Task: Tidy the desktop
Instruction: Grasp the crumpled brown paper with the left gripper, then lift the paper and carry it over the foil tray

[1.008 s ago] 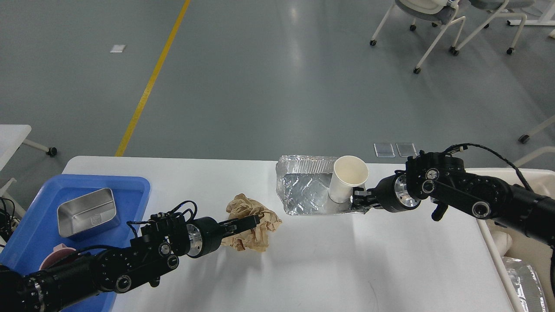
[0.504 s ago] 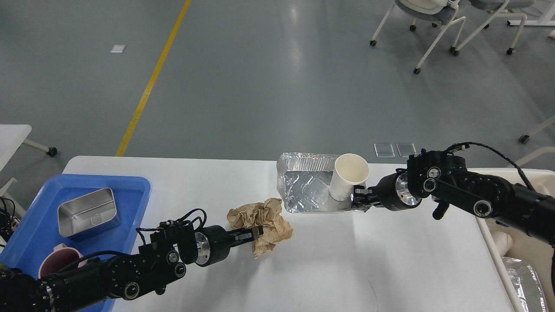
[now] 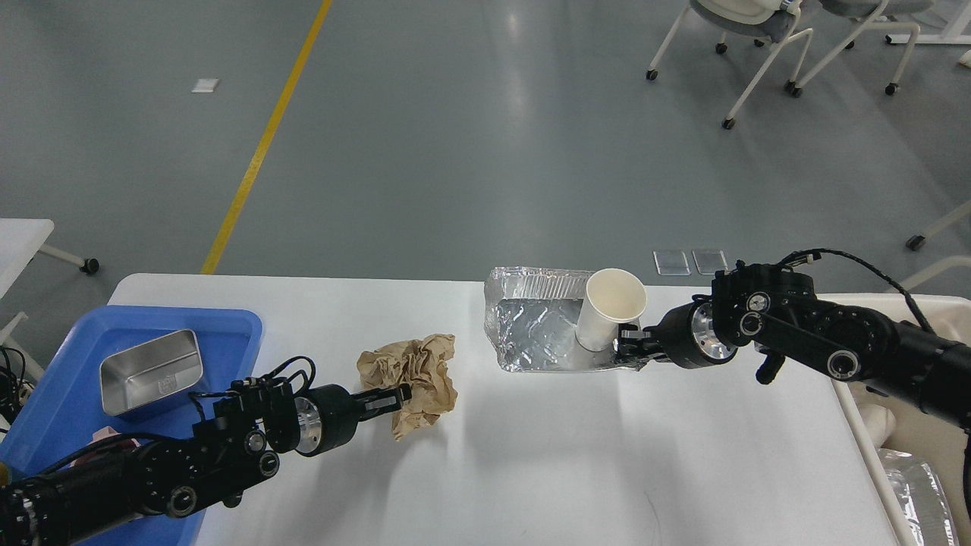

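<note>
The desktop [image 3: 531,455] is a large white tabletop. My left gripper [image 3: 398,398] is shut on a crumpled brown paper [image 3: 413,371] and holds it just above the table, left of centre. A silver foil tray [image 3: 531,334] is held up over the far middle with a white paper cup [image 3: 609,307] upright in its right end. My right gripper [image 3: 628,351] is at the tray's right front corner, beside the cup's base, and appears shut on the foil rim.
A blue plastic tray [image 3: 227,326] at the left holds a metal tin [image 3: 152,370]. A cream bin [image 3: 865,409] stands off the table's right edge with foil inside. Office chairs [image 3: 758,30] stand far back on the grey floor.
My left gripper has closed on the brown paper and pulled it a little to the left. The right gripper, foil tray and cup have hardly moved.
</note>
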`<state>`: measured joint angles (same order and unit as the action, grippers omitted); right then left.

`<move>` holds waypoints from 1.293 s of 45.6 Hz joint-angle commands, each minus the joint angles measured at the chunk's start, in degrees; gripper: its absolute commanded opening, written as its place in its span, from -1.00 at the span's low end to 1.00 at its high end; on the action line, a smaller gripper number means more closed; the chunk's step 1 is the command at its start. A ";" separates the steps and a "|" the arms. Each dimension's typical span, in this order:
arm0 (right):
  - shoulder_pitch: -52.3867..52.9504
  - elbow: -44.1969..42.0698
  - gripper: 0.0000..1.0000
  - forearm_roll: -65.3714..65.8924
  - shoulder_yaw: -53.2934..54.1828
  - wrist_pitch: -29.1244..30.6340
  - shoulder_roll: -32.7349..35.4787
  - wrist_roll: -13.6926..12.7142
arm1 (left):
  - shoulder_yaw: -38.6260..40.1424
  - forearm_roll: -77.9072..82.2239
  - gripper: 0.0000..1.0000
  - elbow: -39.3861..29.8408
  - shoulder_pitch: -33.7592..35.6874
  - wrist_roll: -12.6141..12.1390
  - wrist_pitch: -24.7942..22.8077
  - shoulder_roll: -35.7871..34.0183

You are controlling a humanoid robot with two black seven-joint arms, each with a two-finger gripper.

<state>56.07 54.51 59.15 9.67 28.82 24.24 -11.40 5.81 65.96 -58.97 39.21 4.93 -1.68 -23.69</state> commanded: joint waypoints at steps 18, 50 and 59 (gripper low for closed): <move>0.09 -0.10 -1.00 0.00 -0.09 0.00 -1.48 -0.02 | 8.50 0.13 -1.00 -30.06 1.57 0.43 -0.96 -30.53; 0.62 0.07 -1.00 0.00 -0.09 0.00 -1.39 -0.02 | 19.33 1.54 -0.94 -28.49 18.80 -1.06 -18.18 -23.52; 0.88 0.07 -1.00 0.00 -0.18 0.00 -1.13 0.06 | 11.77 8.13 -0.92 -22.43 20.12 -2.39 -18.71 -14.03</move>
<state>56.85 54.59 59.15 9.59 28.83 22.97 -11.43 21.07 70.77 -84.55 59.00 2.81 -20.35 -43.21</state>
